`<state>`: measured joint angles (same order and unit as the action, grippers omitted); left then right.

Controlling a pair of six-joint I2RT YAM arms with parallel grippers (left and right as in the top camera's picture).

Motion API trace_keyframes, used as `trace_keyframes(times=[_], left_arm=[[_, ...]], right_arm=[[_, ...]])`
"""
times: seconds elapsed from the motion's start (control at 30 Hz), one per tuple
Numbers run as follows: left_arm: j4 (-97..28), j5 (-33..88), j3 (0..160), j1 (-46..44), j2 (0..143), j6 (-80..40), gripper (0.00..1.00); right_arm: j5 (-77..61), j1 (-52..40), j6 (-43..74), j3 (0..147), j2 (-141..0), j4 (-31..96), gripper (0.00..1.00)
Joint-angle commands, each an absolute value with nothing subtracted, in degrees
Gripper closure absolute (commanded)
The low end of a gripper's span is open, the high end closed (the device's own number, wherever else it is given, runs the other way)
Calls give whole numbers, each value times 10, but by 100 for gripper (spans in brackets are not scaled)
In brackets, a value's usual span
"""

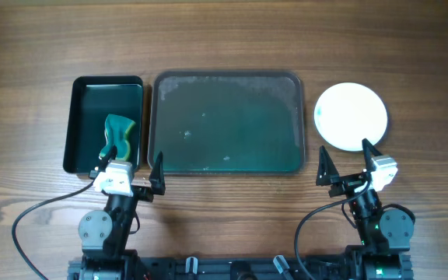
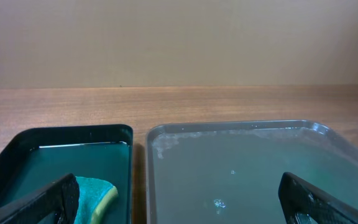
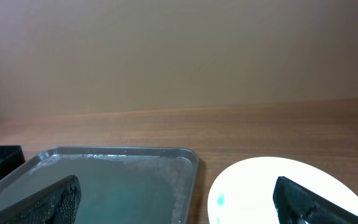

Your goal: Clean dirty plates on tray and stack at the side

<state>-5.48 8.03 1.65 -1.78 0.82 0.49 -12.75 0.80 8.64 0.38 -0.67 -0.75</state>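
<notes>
Tray (image 1: 224, 124) looks totally empty now, just a wet film and some scummy residue along the rim, no plates sitting in it. The plates (image 1: 351, 117) are on the tabletop (image 1: 224, 39) just right of the tray, and from above it reads as one white disc, so I can't tell how many are actually stacked there. The right wrist view shows a tiny teal speck near the top plate's edge on the tray side, so maybe that one isn't 100% clean. Otherwise I'd say this job is basically done, nothing obvious left except maybe that speck.

The sponge (image 1: 120, 134) is sitting in the black bin (image 1: 84, 117) just left of the tray. The left fingers (image 1: 131, 158) are spread wide and holding nothing, hovering at the tray's near left corner. The right fingers (image 1: 347, 155) are spread wide too, empty, by the near edge of the plates, right of the tray.

No brands, labels or readable writing anywhere that I can spot.
</notes>
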Motion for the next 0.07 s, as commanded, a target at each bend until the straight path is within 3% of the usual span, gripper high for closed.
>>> trace_keyframes(times=[0.0, 0.03], left_arm=[[-51, 83, 11, -17, 2, -5, 0], [-51, 83, 11, -17, 2, -5, 0]], right_arm=[[-120, 8, 76, 3, -2, -10, 0], [-120, 8, 76, 3, -2, -10, 0]])
